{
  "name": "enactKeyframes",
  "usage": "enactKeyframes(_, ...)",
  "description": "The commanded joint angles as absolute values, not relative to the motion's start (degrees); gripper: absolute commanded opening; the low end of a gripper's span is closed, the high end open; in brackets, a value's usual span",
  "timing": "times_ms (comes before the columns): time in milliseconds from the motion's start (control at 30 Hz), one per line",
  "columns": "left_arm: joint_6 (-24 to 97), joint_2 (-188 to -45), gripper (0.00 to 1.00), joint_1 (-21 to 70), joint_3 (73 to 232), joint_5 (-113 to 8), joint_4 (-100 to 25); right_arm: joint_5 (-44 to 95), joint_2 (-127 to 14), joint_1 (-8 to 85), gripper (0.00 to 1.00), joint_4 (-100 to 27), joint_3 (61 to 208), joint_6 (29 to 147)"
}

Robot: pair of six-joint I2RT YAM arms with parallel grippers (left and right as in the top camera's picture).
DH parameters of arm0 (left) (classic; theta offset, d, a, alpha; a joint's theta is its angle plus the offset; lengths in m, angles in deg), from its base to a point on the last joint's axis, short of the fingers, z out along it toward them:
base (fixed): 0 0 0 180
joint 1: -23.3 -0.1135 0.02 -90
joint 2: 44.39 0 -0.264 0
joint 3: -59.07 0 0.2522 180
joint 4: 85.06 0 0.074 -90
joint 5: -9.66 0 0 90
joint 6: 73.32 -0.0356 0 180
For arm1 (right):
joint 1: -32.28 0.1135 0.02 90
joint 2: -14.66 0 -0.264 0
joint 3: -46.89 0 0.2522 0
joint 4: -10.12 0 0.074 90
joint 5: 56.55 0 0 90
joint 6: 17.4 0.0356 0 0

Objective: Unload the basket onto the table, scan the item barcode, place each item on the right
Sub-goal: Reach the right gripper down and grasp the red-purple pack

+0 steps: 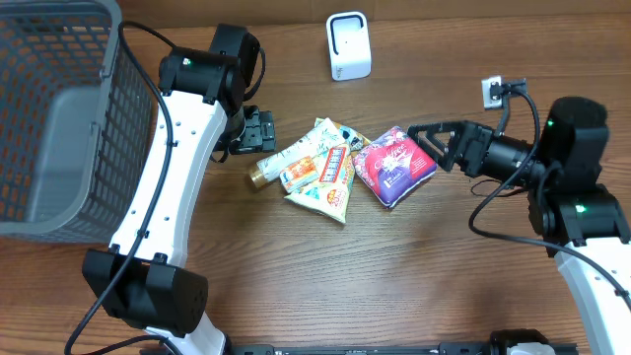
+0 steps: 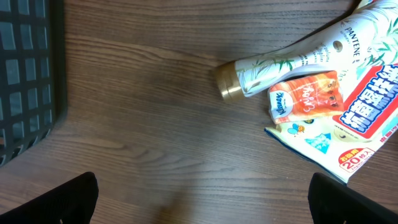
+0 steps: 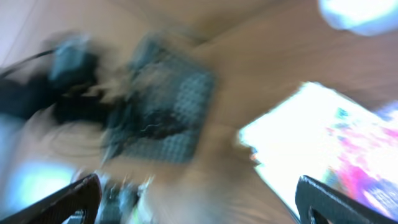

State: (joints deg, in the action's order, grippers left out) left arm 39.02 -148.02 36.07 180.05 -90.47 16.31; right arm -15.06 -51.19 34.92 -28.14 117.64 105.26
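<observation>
Several items lie in a heap mid-table: a white Pantene tube (image 1: 292, 155) with a gold cap, a small orange packet (image 1: 300, 178), a flat wipes pack (image 1: 333, 184) and a pink-purple pack (image 1: 394, 166). A white barcode scanner (image 1: 349, 45) stands at the back. My left gripper (image 1: 258, 131) hovers open just left of the tube; its wrist view shows the tube (image 2: 298, 57), the orange packet (image 2: 308, 98) and the wipes pack (image 2: 357, 134), with bare wood between the jaws (image 2: 202, 205). My right gripper (image 1: 432, 146) is open beside the pink-purple pack (image 3: 348, 149). That view is motion-blurred.
A grey mesh basket (image 1: 59, 118) fills the left of the table, its edge also showing in the left wrist view (image 2: 28, 74). A white camera with a cable (image 1: 493, 91) sits on my right wrist.
</observation>
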Motion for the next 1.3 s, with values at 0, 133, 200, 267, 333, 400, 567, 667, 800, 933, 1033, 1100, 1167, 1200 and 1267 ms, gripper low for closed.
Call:
enactKeyframes(0, 39.4, -148.5, 1.0, 36.1, 180.2, -91.3, 16.3, 12.8, -53.3, 34.9, 1.0, -36.7, 120.8, 108.1)
enactKeyframes(133, 39.4, -148.5, 1.0, 36.1, 180.2, -91.3, 16.3, 20.5, -57.4, 34.9, 1.0, -46.5, 121.2, 108.2)
enactKeyframes(200, 39.4, -148.5, 1.0, 36.1, 180.2, -91.3, 16.3, 18.4, -59.6, 34.9, 1.0, -47.6, 121.2, 108.2)
enactKeyframes(267, 39.4, -148.5, 1.0, 36.1, 180.2, -91.3, 16.3, 14.6, -61.3, 34.9, 1.0, -46.9, 121.2, 108.2)
enactKeyframes(333, 39.4, -148.5, 1.0, 36.1, 180.2, -91.3, 16.3, 12.5, -62.2, 34.9, 0.95, -45.6, 121.1, 108.4)
enactKeyframes(400, 39.4, -148.5, 1.0, 36.1, 180.2, -91.3, 16.3, 13.0, -62.8, 34.9, 0.79, -44.1, 120.9, 110.7)
enactKeyframes(567, 39.4, -148.5, 1.0, 36.1, 180.2, -91.3, 16.3, 17.9, -66.8, 37.2, 0.85, -43.9, 120.6, 119.1)
enactKeyframes(667, 39.4, -148.5, 1.0, 36.1, 180.2, -91.3, 16.3, 17.7, -70.9, 40.6, 0.85, -43.4, 120.6, 123.7)
enactKeyframes(800, 39.4, -148.5, 1.0, 36.1, 180.2, -91.3, 16.3, 15.8, -76.0, 46.4, 0.85, -40.1, 120.6, 120.4)
enactKeyframes(933, 39.4, -148.5, 1.0, 36.1, 180.2, -91.3, 16.3, 20.2, -79.3, 51.2, 0.87, -40.3, 120.6, 122.5)
enactKeyframes(1033, 39.4, -148.5, 1.0, 36.1, 180.2, -91.3, 16.3, 22.6, -80.3, 52.6, 0.87, -40.0, 120.6, 126.6)
enactKeyframes(1100, 39.4, -148.5, 1.0, 36.1, 180.2, -91.3, 16.3, 23.0, -80.7, 52.9, 0.87, -39.4, 120.6, 128.0)
enactKeyframes(1167, 39.4, -148.5, 1.0, 36.1, 180.2, -91.3, 16.3, 24.6, -81.2, 53.2, 0.86, -39.1, 120.6, 129.5)
enactKeyframes(1200, 39.4, -148.5, 1.0, 36.1, 180.2, -91.3, 16.3, 25.1, -81.6, 53.3, 0.85, -39.0, 120.6, 130.4)
enactKeyframes(1267, 39.4, -148.5, 1.0, 36.1, 180.2, -91.3, 16.3, 24.8, -83.1, 53.3, 0.8, -38.6, 120.6, 132.4)
